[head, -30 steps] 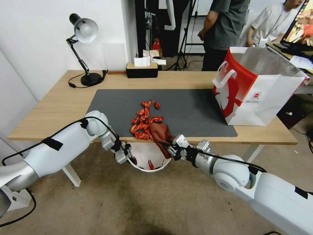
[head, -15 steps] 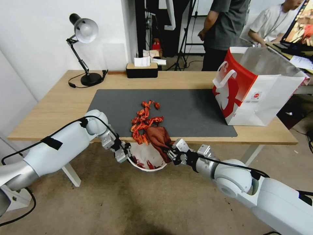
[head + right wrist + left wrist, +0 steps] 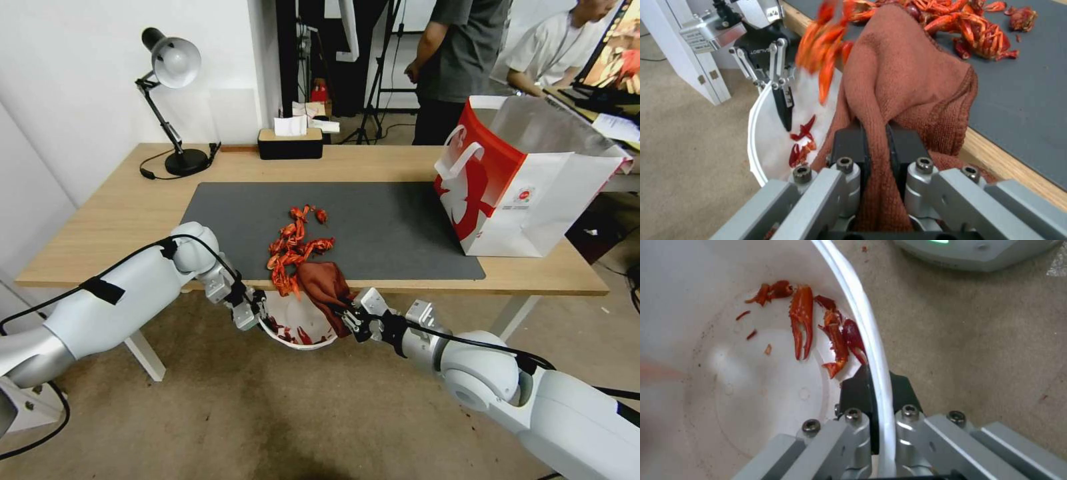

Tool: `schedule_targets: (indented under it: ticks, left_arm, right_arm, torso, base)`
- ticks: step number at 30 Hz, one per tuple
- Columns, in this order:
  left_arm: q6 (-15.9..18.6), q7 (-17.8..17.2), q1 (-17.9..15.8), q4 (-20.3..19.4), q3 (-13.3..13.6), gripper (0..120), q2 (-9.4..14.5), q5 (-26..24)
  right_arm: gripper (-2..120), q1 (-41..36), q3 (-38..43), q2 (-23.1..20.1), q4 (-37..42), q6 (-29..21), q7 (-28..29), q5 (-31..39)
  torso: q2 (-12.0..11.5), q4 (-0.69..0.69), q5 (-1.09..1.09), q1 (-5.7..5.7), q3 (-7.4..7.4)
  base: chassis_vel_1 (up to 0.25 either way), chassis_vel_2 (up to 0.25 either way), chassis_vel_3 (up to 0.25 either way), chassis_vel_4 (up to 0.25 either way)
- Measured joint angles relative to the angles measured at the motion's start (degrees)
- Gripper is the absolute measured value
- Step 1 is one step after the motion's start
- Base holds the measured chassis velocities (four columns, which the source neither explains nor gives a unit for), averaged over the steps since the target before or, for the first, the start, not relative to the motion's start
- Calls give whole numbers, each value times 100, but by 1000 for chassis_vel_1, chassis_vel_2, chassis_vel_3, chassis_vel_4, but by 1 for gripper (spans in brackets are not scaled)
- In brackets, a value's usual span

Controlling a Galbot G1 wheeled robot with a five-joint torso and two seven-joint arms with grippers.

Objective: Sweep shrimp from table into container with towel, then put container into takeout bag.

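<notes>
The shrimp (image 3: 293, 245) lie in a red-orange heap on the dark mat (image 3: 400, 227) of the table (image 3: 120, 213), reaching its front edge. My right gripper (image 3: 350, 315) is shut on the rust-red towel (image 3: 325, 288), which drapes over that edge. In the right wrist view the towel (image 3: 907, 76) is in front of the shrimp (image 3: 969, 23), and some pieces (image 3: 822, 56) are falling off the edge. Just below the edge, my left gripper (image 3: 257, 313) is shut on the rim of the white container (image 3: 297, 330). Several shrimp pieces (image 3: 818, 323) lie inside the container (image 3: 867, 326). The takeout bag (image 3: 527, 180) stands open at the table's right end.
A desk lamp (image 3: 170, 100) and a black tissue box (image 3: 290, 141) stand along the table's far edge. A white table leg (image 3: 143, 353) stands near my left arm. People stand behind the table, away from the work. Hard floor lies below the container.
My right gripper has drawn the towel toward me over the table edge. Shrimp near the edge have dropped, and the container holds more pieces. The left gripper has barely moved.
</notes>
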Motion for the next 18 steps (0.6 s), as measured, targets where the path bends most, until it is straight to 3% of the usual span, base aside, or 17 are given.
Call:
schedule_targets:
  ticks: [10,18]
  left_arm:
    - [14,0,-23,-51,26,0,11,-12]
    - [25,0,-17,-84,44,0,27,-13]
  right_arm:
    - [6,-48,193,-18,41,70,-5,18]
    - [6,131,457,-19,116,170,-2,477]
  torso:
    - [0,0,0,0,0]
    - [0,0,0,0,-1]
  base:
    - [0,0,0,0]
    - [0,0,0,0]
